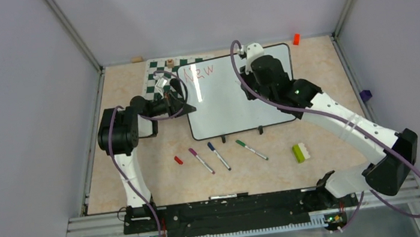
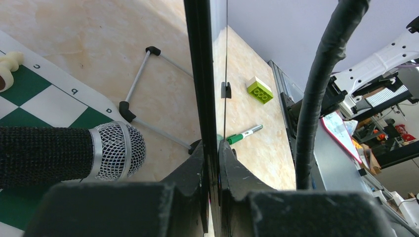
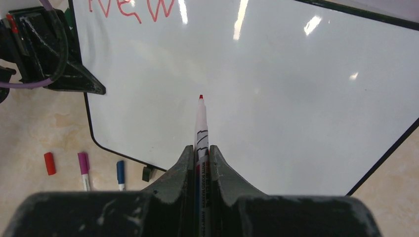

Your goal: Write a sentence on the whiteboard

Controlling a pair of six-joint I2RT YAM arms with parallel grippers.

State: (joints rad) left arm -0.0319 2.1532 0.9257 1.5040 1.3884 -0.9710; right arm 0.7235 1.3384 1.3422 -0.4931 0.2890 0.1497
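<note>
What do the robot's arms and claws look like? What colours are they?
Both arms have white tube-like links and chunky black joints: the left arm, the right arm. A purple cable loops along each. The left claw and right claw are black, wedge-shaped, with scuffed paint.

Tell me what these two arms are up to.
The left tool clamps the left edge of the whiteboard, apparently steadying it. The right tool grips a red marker with its tip aimed at the blank middle of the board; whether the tip touches is unclear. Only "New" stands in red at the board's top left. A red cap and purple, blue and green markers lie in front of the board.
</note>
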